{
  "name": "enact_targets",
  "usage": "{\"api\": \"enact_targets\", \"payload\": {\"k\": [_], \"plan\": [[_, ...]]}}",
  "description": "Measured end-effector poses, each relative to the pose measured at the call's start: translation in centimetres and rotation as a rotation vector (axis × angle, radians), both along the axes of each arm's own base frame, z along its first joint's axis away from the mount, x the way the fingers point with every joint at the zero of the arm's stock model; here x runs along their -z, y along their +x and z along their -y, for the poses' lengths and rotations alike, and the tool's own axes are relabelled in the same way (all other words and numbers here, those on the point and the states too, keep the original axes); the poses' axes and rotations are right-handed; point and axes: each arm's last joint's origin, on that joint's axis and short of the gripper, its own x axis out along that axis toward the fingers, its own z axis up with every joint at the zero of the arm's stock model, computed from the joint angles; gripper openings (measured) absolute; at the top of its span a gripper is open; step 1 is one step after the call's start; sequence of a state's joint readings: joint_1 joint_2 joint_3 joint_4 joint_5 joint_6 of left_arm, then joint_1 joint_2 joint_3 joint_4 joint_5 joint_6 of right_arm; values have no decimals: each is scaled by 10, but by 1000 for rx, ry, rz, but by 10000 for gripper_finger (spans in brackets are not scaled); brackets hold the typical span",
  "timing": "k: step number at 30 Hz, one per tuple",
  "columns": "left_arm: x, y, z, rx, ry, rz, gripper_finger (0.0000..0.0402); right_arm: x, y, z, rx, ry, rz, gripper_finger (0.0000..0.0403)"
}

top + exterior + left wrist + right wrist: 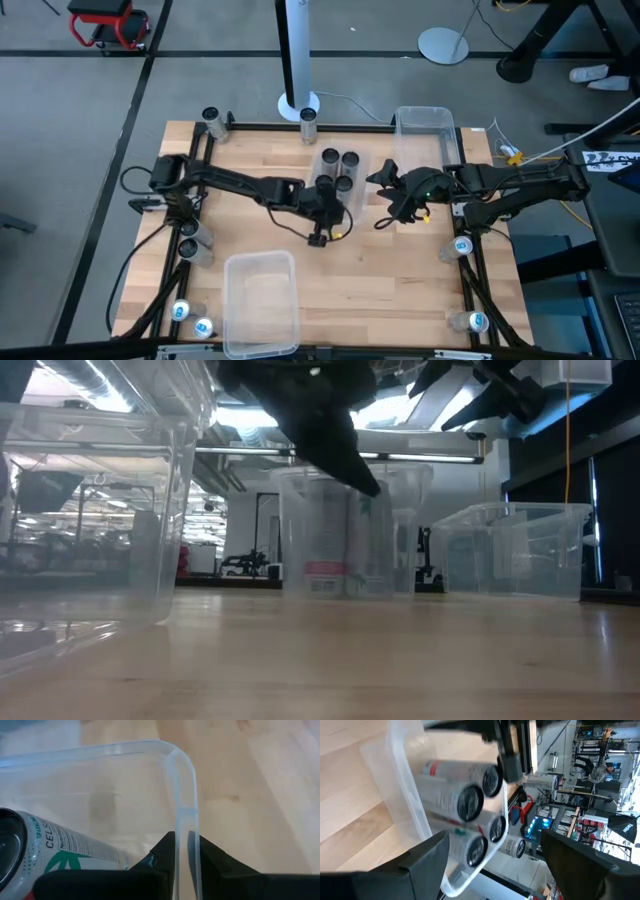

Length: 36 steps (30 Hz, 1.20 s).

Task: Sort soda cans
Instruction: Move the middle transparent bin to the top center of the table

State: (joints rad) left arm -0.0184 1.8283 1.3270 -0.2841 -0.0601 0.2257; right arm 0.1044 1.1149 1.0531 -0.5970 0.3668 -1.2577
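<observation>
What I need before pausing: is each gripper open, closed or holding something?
Left gripper: closed on the bin wall.
Right gripper: open, holding nothing.

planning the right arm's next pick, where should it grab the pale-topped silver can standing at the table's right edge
Grip the pale-topped silver soda can around its round side wall, just under the top, coming straight down from above: it stands upright, and the black frame rail beside it crowds a level approach.
</observation>
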Motion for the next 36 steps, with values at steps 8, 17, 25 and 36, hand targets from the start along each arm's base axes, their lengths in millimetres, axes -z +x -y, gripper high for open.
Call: {"api": "enact_targets", "payload": {"k": [8, 17, 25, 36], "plan": [[-2, 3, -32, -60, 33, 46, 33, 0, 0, 0, 0, -1, -6, 312], [9, 14, -60, -134, 29, 119, 39, 0, 0, 0, -2, -3, -6, 312], [13, 19, -76, -160, 45, 157, 40, 1, 0, 0, -2, -3, -8, 312], [12, 20, -80, -154, 76, 187, 45, 1, 0, 0, -2, -3, -8, 312]]}}
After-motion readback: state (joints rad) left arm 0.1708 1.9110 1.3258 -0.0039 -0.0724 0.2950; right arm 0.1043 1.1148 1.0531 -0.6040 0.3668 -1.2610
